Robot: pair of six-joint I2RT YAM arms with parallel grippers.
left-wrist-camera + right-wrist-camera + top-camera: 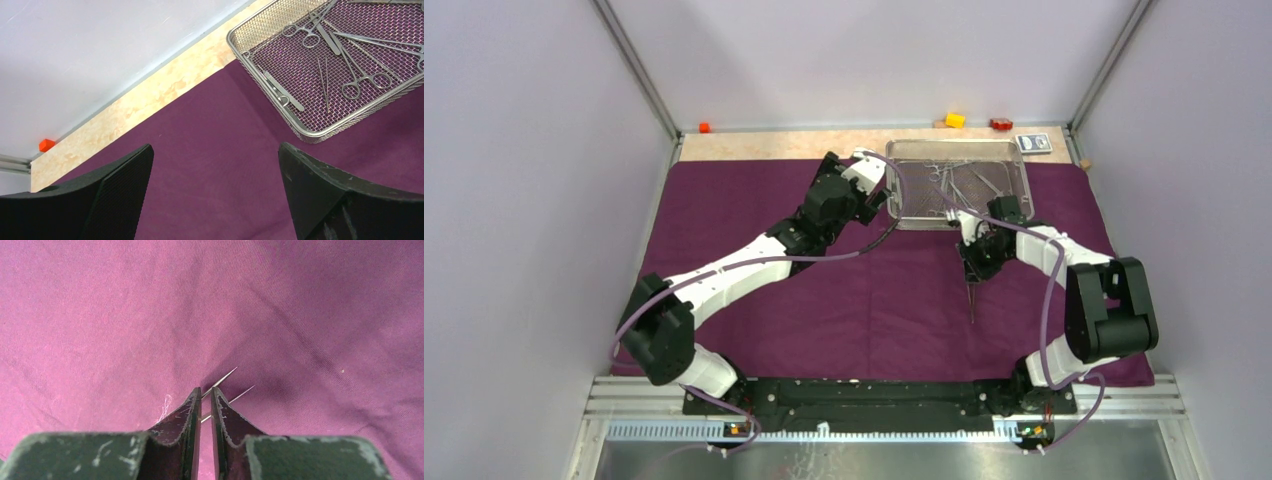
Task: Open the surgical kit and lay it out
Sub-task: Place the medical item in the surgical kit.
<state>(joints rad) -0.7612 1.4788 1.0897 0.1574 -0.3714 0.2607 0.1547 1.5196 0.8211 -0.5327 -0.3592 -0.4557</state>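
Left claw (215, 155): wide open, empty
Right claw (206, 395): pinching tweezers (225, 377)
Far edge: orange block (705, 127), yellow block (955, 120), card packet (1034, 143)
Surface (774, 145): purple cloth (824, 300); mesh tray (310, 134) at far edge, right of centre

I'm seeing a dark purple cloth wrap (824, 300), a silver wire-mesh tray (312, 135), silvery steel tweezers (222, 380), a pale speckled tan worktop (764, 146), black left fingers (120, 190) and one orange block (46, 145).
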